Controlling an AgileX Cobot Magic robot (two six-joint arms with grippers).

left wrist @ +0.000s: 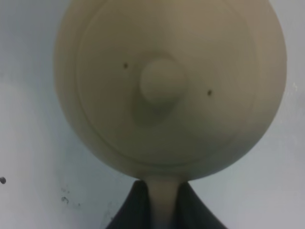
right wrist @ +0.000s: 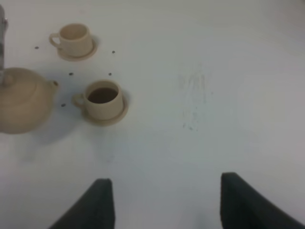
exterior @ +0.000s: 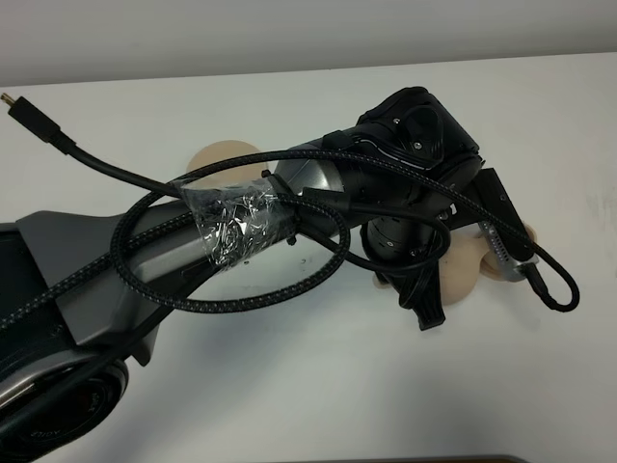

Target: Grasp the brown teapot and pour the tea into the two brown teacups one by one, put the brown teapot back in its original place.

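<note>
The brown teapot [left wrist: 167, 86] fills the left wrist view from above, lid knob in the middle. My left gripper [left wrist: 162, 207] is shut on its loop handle, one dark finger [left wrist: 131, 210] on each side. In the right wrist view the teapot [right wrist: 21, 100] points its spout at the nearer teacup [right wrist: 101, 98], which holds dark tea. The farther teacup [right wrist: 74, 40] looks pale inside. Both cups stand on small saucers. My right gripper [right wrist: 162, 205] hangs open over bare table, well away from them. In the high view the left arm covers the cups; part of the teapot [exterior: 468, 275] shows.
A tan disc [exterior: 217, 154] peeks out behind the left arm [exterior: 318, 183] and its black cables, which fill much of the high view. The white table [right wrist: 214, 95] lies bare beside the cups. Small dark specks dot it near the saucers.
</note>
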